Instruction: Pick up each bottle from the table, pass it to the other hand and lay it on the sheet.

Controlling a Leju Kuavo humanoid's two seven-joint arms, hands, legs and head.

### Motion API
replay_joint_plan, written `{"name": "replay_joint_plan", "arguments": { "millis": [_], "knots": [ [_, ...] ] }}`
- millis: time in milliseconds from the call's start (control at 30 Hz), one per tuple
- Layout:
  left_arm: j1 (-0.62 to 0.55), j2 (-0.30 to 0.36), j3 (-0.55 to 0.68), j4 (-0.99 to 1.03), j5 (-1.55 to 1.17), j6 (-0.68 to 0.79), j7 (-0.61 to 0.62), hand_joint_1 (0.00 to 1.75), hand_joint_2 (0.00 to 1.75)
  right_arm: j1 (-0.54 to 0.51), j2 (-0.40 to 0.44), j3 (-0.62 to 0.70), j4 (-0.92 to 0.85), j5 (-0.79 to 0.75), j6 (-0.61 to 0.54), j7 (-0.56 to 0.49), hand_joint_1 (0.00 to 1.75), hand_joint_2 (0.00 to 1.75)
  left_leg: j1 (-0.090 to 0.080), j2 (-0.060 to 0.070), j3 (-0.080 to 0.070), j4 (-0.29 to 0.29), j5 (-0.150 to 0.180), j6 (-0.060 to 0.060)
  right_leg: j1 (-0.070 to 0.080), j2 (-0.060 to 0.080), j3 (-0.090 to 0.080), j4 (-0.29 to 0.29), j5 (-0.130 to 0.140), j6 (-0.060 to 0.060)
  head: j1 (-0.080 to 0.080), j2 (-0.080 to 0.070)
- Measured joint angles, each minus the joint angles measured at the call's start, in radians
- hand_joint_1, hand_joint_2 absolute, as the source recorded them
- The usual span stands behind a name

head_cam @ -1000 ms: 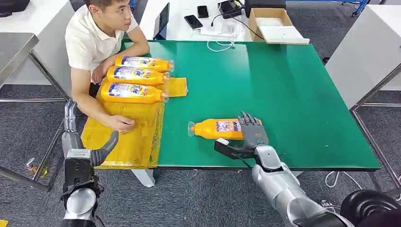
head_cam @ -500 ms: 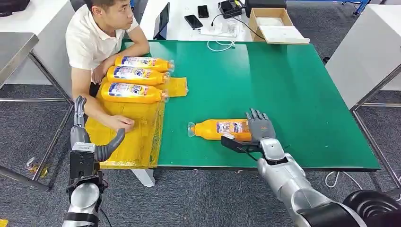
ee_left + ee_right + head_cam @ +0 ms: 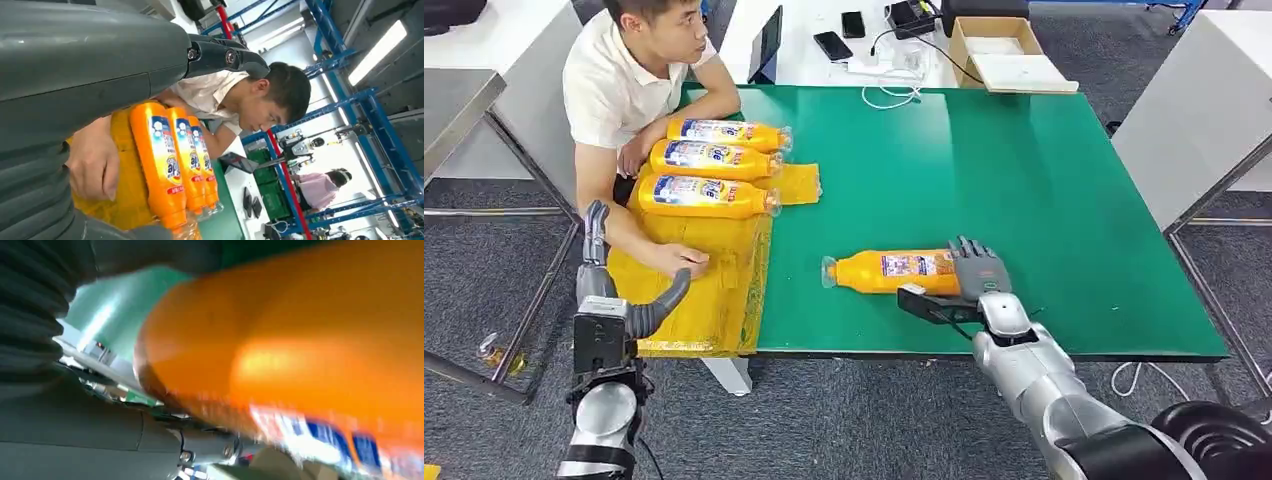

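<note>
The right robot hand [image 3: 977, 277] wrapped its fingers around the base of the orange bottle [image 3: 892, 272], which lay sideways on the green surface [image 3: 1024, 190]. The left robot hand [image 3: 609, 285] hung spread and empty beside the yellow sheet [image 3: 709, 290].

One orange bottle [image 3: 886, 272] lies on its side near the green bench's [image 3: 1024, 180] 6 o'clock edge, cap toward 9 o'clock. Three more orange bottles [image 3: 709, 164] lie side by side on the yellow sheet [image 3: 699, 290] at 9 o'clock, caps toward 3 o'clock.
</note>
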Motion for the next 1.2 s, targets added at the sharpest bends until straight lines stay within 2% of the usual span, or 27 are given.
{"name": "replay_joint_plan", "arguments": {
  "millis": [100,200,467,800,867,967,1067,1200],
  "knots": [
    [-0.002,0.0,-0.003,0.007,0.024,-0.024,0.007,0.0,1.75,0.003,-0.002,-0.013,0.002,-0.018,0.005,-0.019,1.75,1.75,0.0,-0.001,0.001,0.0,0.0,0.0,0.0,0.0,0.0,0.0,0.0,0.0,0.0,0.0],
    [-0.004,0.0,-0.007,0.014,0.03,-0.029,0.008,0.0,1.75,0.012,-0.011,-0.033,0.004,-0.054,0.004,-0.081,1.75,1.75,0.0,0.0,0.002,0.0,0.0,0.0,0.0,0.0,0.001,0.0,0.0,0.0,0.0,0.0],
    [-0.011,0.009,-0.016,0.031,0.077,-0.05,-0.008,0.0,1.75,0.05,-0.019,-0.158,0.006,-0.25,0.034,-0.341,1.75,1.75,0.0,0.001,0.003,0.0,-0.001,0.0,0.001,0.001,0.001,0.0,0.0,0.0,0.0,0.0],
    [-0.005,0.017,-0.016,0.038,0.128,-0.098,-0.001,0.0,1.75,0.1,0.007,-0.286,-0.001,-0.429,0.043,-0.602,1.75,1.75,0.001,0.001,0.004,0.0,0.0,0.0,0.002,0.001,0.003,0.0,0.0,0.0,0.0,0.0],
    [0.005,0.018,-0.018,0.038,0.156,-0.131,0.013,0.0,1.75,0.118,0.021,-0.306,-0.014,-0.478,0.036,-0.66,1.75,1.75,0.001,0.001,0.002,0.0,0.0,0.0,0.002,0.001,0.003,0.0,0.0,0.0,0.0,0.0],
    [0.033,0.016,-0.024,0.037,0.33,-0.259,0.094,0.0,1.75,0.17,0.057,-0.327,-0.079,-0.583,0.041,-0.741,1.75,1.75,0.002,0.001,-0.001,0.0,0.0,0.0,0.002,0.001,0.0,0.001,0.0,0.0,0.0,0.0],
    [0.074,0.016,-0.047,0.039,0.574,-0.406,0.183,0.0,1.75,0.232,0.101,-0.319,-0.196,-0.712,0.061,-0.747,1.75,1.75,0.002,0.0,-0.004,0.0,0.0,0.0,0.002,0.001,-0.003,0.001,0.0,0.0,0.0,0.0],
    [0.1,0.019,-0.069,0.04,0.624,-0.438,0.198,0.0,1.75,0.269,0.129,-0.294,-0.286,-0.756,0.063,-0.736,1.75,1.75,0.001,0.0,-0.007,0.0,0.0,0.0,0.002,0.001,-0.006,0.0,0.0,0.0,0.0,0.0]
  ]
}}
